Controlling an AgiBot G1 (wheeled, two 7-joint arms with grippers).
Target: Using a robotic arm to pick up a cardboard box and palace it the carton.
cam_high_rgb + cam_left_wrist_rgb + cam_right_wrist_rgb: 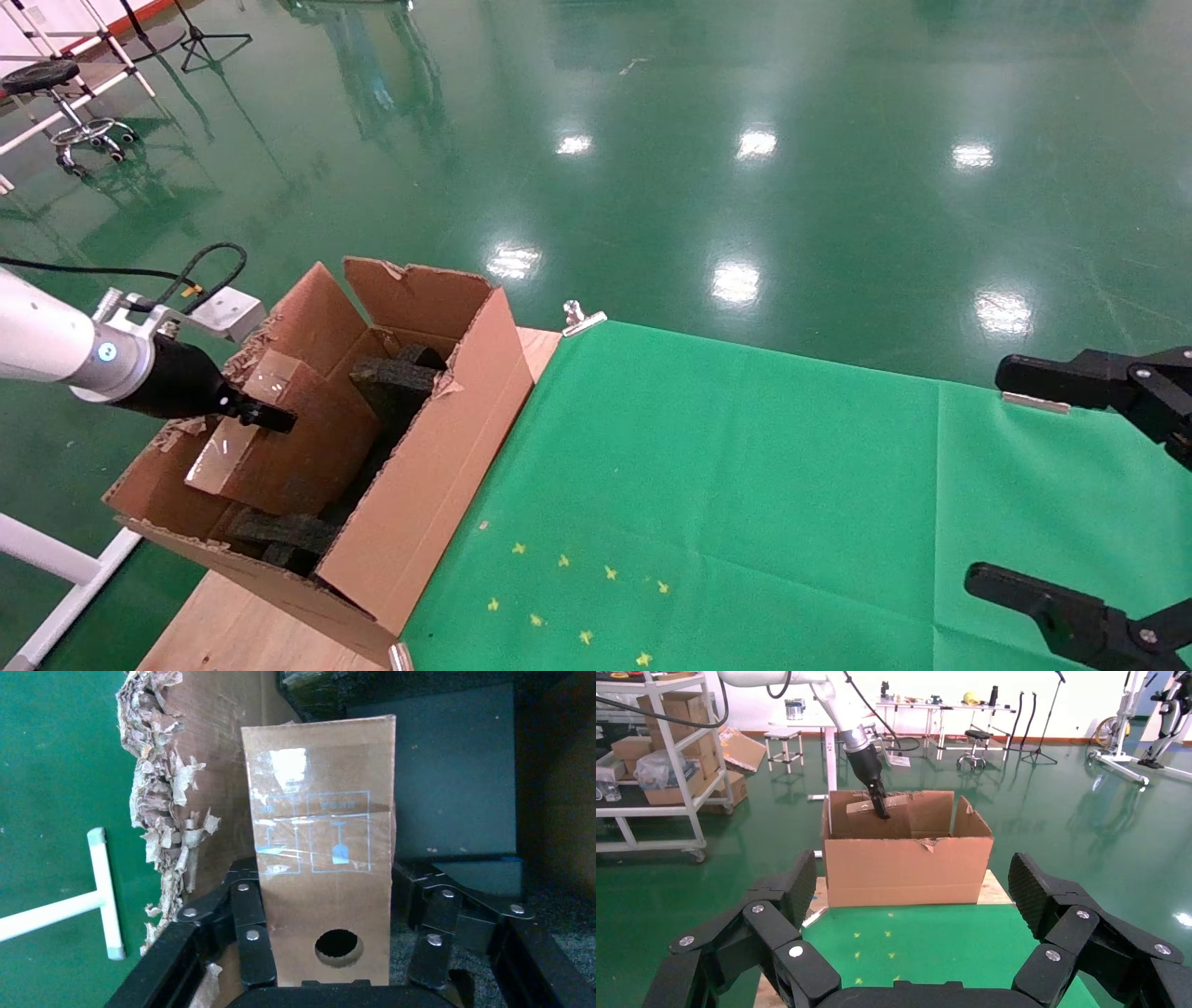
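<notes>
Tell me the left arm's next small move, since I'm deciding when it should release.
Probably lower a little further, then open. The left gripper is shut on the slim taped brown cardboard box, which stands tilted inside the large torn-flap carton, among black foam blocks.

Cardboard box (270, 438) lower end hidden below carton (438, 485) wall in head view, and near end hidden behind gripper base in left wrist view; left gripper (337, 952) fingertips covered by the box, so actual contact not visible; printed marks under the tape too faint to read. Robotic arm (56, 349) runs off the picture's left edge; black foam blocks (391, 387) partly buried behind the box. Right gripper (1090, 494) bases cut by head view's right edge.
</notes>
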